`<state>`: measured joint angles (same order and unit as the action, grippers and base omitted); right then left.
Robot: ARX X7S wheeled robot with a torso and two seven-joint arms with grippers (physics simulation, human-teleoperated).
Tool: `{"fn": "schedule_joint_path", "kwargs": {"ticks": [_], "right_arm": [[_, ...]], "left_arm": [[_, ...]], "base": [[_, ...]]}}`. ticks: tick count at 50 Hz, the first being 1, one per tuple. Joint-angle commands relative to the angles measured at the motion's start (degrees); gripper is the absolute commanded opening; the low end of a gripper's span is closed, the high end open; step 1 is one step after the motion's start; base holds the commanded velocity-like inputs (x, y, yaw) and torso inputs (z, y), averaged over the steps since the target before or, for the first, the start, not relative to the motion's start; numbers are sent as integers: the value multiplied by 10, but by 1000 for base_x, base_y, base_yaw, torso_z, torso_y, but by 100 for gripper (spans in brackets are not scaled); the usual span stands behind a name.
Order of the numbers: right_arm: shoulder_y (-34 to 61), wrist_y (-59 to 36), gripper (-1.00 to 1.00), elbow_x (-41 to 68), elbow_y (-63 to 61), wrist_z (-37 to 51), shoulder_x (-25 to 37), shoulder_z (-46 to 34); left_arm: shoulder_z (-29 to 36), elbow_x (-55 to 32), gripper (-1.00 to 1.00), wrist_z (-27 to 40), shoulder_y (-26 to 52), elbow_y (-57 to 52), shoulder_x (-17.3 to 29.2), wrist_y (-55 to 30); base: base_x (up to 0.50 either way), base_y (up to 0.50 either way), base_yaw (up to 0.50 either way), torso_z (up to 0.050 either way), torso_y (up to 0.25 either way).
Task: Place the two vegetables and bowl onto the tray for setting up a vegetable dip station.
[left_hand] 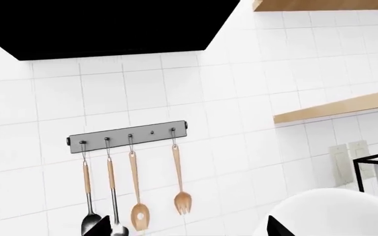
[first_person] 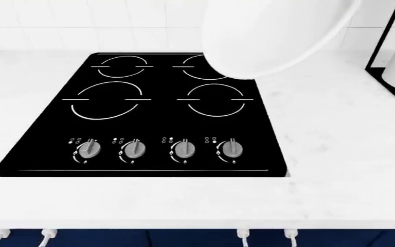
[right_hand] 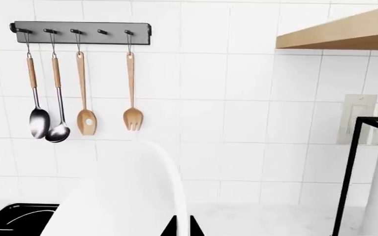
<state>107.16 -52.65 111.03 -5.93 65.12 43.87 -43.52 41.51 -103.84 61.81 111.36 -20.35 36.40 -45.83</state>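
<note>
– What sort of room is this?
– A home kitchen. A black stovetop with four ring marks and four knobs is set into a white worktop.
– Anything else?
– White wall tiles, a rail hung with wooden-handled utensils, and a wooden shelf above.

The head view looks steeply down, from close above, on the black glass stovetop with white ring marks set in the white surface. Both wrist views sit raised and face the white tiled wall, tilted differently. They share the grey hook rail of wooden-handled utensils, the pale wooden shelf and the wide round white ceramic bowl, which looms near in all three.
</note>
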Motion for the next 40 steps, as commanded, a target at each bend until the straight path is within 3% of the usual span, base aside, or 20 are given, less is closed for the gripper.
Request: {"fn": "schedule_joint_path", "kwargs": {"ticks": [1, 40], "right_arm": [[3, -1, -100, -6, 1, -2, 0, 2], [3, 0, -100, -6, -1, -2, -2, 0]], "left_arm": [[0, 0, 100, 0, 2, 1, 0, -1], [1, 1, 100, -1, -2, -1, 0, 0]], "base": [[0, 500, 0, 0, 0], [0, 500, 0, 0, 0]]}}
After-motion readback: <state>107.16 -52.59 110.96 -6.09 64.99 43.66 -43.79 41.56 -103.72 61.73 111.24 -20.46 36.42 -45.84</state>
